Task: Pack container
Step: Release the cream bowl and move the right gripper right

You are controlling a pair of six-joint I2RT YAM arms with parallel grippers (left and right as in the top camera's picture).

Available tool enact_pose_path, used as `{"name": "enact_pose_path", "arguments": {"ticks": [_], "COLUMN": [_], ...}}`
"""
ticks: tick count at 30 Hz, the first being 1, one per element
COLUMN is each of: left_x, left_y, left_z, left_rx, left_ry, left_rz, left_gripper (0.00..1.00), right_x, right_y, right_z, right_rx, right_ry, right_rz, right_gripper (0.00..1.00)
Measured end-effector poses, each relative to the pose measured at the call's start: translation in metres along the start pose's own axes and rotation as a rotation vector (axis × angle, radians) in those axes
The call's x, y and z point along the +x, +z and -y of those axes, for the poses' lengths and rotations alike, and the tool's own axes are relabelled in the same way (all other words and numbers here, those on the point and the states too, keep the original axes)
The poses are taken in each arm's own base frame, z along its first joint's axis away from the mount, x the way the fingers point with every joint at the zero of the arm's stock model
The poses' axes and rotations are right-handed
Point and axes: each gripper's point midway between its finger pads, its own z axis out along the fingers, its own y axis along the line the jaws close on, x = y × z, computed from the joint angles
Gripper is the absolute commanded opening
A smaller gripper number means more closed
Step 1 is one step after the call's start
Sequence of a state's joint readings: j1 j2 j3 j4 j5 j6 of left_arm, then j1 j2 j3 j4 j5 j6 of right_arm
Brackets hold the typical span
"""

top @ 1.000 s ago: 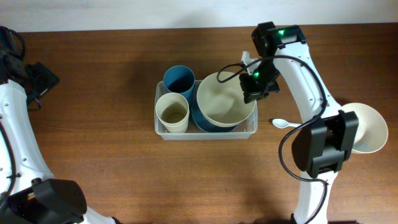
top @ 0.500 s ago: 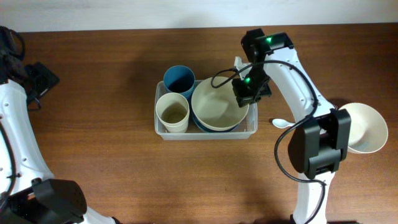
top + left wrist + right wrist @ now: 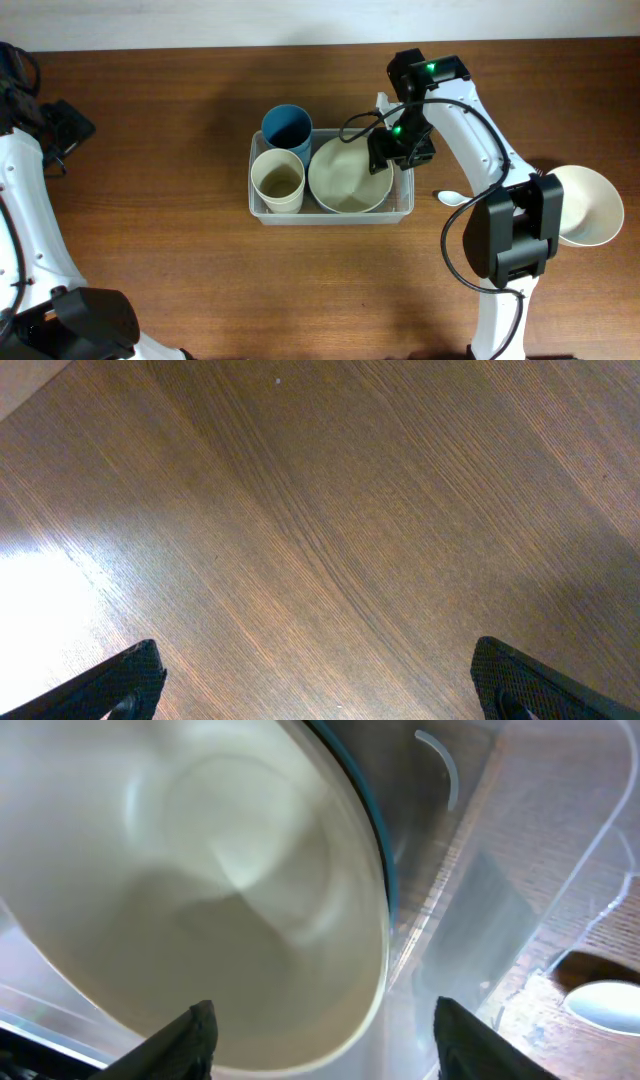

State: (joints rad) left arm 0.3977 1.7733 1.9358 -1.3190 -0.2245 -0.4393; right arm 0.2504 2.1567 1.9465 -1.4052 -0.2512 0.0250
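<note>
Two cups and a bowl (image 3: pixel 346 178) are packed in the container (image 3: pixel 257 211); spoon (image 3: pixel 452 199) and second bowl (image 3: pixel 592 203) are left outside; right pincer (image 3: pixel 332 1045) is spread wide, empty.

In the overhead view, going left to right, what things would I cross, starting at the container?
Cream cup → blue cup → large cream bowl, all inside the container → white spoon → cream bowl at the far right.

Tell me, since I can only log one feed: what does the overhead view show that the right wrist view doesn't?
Only overhead: the blue cup, the cream cup and the spare cream bowl at far right. Only right wrist: its own fingertips, spread apart. Both: the packed bowl, the container, the white spoon.
</note>
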Motion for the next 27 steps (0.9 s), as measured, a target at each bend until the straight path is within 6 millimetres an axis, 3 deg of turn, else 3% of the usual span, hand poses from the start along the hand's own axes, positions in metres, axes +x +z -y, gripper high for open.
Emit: {"name": "enact_pose_path", "arguments": {"ticks": [9, 13, 17, 21, 24, 27], "left_x": [0.000, 0.000, 0.000, 0.000, 0.000, 0.000], "left_y": [0.000, 0.000, 0.000, 0.000, 0.000, 0.000], "left_z": [0.000, 0.000, 0.000, 0.000, 0.000, 0.000], "left_rx": [0.000, 0.000, 0.000, 0.000, 0.000, 0.000], "left_ry": [0.000, 0.000, 0.000, 0.000, 0.000, 0.000], "left_rz": [0.000, 0.000, 0.000, 0.000, 0.000, 0.000], "left_gripper": [1.00, 1.00, 1.00, 1.00, 1.00, 1.00], "right_x": [0.003, 0.010, 0.004, -0.006, -0.008, -0.005], "right_y": [0.000, -0.010, -0.036, -0.075, -0.105, -0.127], "right_z": [0.000, -0.002, -0.009, -0.010, 0.009, 0.049], "right_rx": [0.000, 0.001, -0.001, -0.004, -0.005, -0.003], "right_ry": [0.004, 0.009, -0.001, 0.014, 0.095, 0.211], "right_rz": [-0.013, -0.035, 0.009, 0.095, 0.158, 0.201], "right_gripper": [0.63, 0.62, 0.64, 0.69, 0.71, 0.71]}}
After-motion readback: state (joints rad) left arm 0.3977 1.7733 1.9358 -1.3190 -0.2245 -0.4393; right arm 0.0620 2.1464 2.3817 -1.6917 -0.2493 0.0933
